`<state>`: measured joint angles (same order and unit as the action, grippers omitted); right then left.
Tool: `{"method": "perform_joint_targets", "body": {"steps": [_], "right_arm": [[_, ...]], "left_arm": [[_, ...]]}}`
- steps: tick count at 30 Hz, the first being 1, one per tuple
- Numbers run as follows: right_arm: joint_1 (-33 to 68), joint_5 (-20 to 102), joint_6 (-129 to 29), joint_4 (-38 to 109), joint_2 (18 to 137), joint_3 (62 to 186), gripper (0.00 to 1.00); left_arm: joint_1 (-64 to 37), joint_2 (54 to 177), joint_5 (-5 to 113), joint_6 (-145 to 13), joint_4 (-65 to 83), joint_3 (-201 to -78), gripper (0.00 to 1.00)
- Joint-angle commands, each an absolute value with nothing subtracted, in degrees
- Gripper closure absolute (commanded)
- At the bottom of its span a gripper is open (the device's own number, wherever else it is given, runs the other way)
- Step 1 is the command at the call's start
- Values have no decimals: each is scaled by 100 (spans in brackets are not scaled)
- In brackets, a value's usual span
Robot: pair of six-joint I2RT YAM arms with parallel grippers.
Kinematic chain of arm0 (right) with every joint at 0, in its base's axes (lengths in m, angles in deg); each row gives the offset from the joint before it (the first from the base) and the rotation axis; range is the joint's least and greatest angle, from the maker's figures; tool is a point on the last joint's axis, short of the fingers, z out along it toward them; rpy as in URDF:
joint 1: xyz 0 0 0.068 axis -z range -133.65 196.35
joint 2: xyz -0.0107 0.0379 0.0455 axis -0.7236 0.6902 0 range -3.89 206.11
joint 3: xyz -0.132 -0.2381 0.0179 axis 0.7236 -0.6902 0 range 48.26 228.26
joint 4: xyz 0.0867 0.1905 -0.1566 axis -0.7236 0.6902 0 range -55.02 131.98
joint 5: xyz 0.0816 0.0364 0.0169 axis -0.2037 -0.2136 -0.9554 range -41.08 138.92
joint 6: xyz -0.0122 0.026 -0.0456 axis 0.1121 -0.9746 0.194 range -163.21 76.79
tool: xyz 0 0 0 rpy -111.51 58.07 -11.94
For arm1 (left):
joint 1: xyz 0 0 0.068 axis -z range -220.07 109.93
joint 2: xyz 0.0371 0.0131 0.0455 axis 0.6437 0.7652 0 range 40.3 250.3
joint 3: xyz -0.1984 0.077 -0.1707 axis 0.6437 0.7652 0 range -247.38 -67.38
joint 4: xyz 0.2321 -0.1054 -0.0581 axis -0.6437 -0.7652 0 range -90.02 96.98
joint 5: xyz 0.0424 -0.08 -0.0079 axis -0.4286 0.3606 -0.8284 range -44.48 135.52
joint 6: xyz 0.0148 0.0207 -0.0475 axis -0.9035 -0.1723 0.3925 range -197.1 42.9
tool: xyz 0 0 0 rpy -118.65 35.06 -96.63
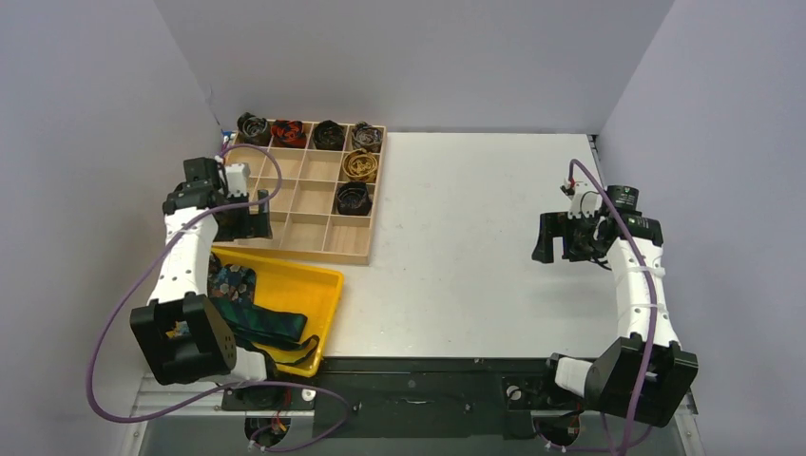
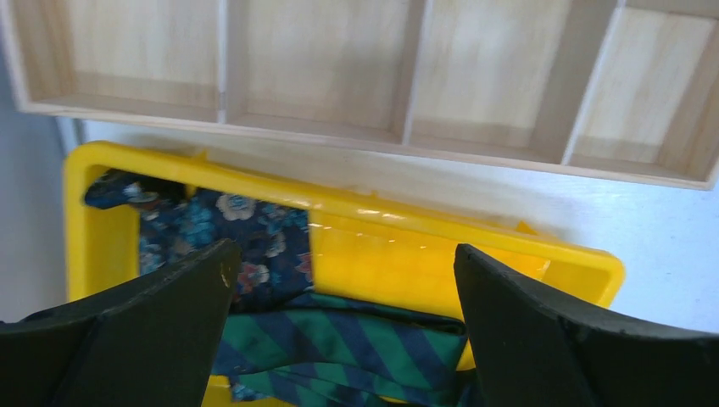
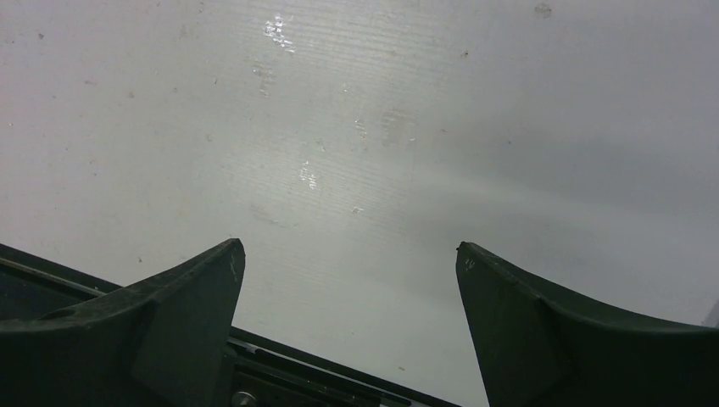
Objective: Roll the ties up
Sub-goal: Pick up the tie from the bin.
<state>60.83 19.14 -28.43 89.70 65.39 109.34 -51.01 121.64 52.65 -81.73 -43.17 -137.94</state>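
Both your jaws stood wide open and held nothing. The green striped tie (image 2: 339, 339) in the yellow bin (image 2: 93, 246) looked soft, floppy and light, best pinched near one end.

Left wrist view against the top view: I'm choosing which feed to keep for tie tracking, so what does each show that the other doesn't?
Only the left wrist: the left gripper close up, jaws open with nothing between them, and the ties' prints in detail.
Only the top: six rolled ties in the box, four in the far row and two in the right column, and the right gripper above the table.
Both: the yellow tray, the striped tie and floral tie unrolled in it, and the box's empty near cells.
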Motion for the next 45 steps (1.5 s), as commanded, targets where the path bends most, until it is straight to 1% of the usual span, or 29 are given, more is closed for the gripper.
{"method": "perform_joint_targets", "body": {"steps": [1,4,5,6,9,12,15,19,24,26,28,29,30,32,33,34,35,36,40,45], "right_arm": [[5919,1961,-2702,8995,6622,11207,10],[5800,1997,-2676,9029,6707,11288,10],[5742,2013,-2647,9054,6764,11341,10],[5711,2020,-2636,9062,6795,11367,10],[5577,2029,-2592,9102,6974,11476,10],[5471,2030,-2599,9162,7148,11597,10],[5377,2028,-2599,9249,7321,11778,10],[5356,2060,-2567,9342,7430,11910,10],[5356,2189,-2483,9425,7446,11939,10],[5356,2220,-2462,9452,7409,11920,10],[5356,2248,-2447,9442,7364,11871,10],[5356,2252,-2442,9441,7350,11851,10],[5356,2252,-2446,9427,7329,11812,10],[5356,2241,-2475,9394,7285,11744,10],[5356,2239,-2500,9382,7271,11726,10],[5360,2238,-2510,9350,7230,11684,11],[5358,2234,-2535,9342,7209,11665,11],[5363,2243,-2545,9319,7173,11636,11],[5404,2286,-2547,9303,7080,11578,11],[5535,2328,-2545,9325,6971,11557,11]], "left_arm": [[-5899,12393,5637,-9263,-5073,-14266,3],[-6403,12522,6118,-10699,-5841,-14216,3],[-6610,12483,6176,-11015,-5959,-14164,3],[-6689,12458,6186,-11652,-6202,-14046,3],[-6841,12217,5905,-12598,-6343,-13650,3],[-6819,12027,5643,-13367,-6095,-13007,3],[-6744,11901,5399,-13728,-5765,-12449,3],[-6404,11821,5193,-13976,-5159,-11780,3],[-5480,11725,4672,-13892,-4246,-10858,3],[-5240,11747,4480,-13850,-4001,-10613,1],[-5060,11788,4376,-13737,-3903,-10542,13],[-4999,11807,4389,-13658,-3957,-10578,27],[-4868,11808,4452,-13606,-4007,-10614,34],[-4618,11763,4640,-13423,-4244,-10808,63],[-4515,11742,4737,-13263,-4444,-11005,70],[-4327,11701,4923,-13176,-4540,-11263,84],[-4151,11680,5019,-12981,-4700,-11400,90],[-4105,11671,5242,-12873,-4783,-11737,99],[-3638,11743,5904,-12357,-5250,-12910,100],[-2838,12035,6364,-11663,-5620,-14443,100]]}}
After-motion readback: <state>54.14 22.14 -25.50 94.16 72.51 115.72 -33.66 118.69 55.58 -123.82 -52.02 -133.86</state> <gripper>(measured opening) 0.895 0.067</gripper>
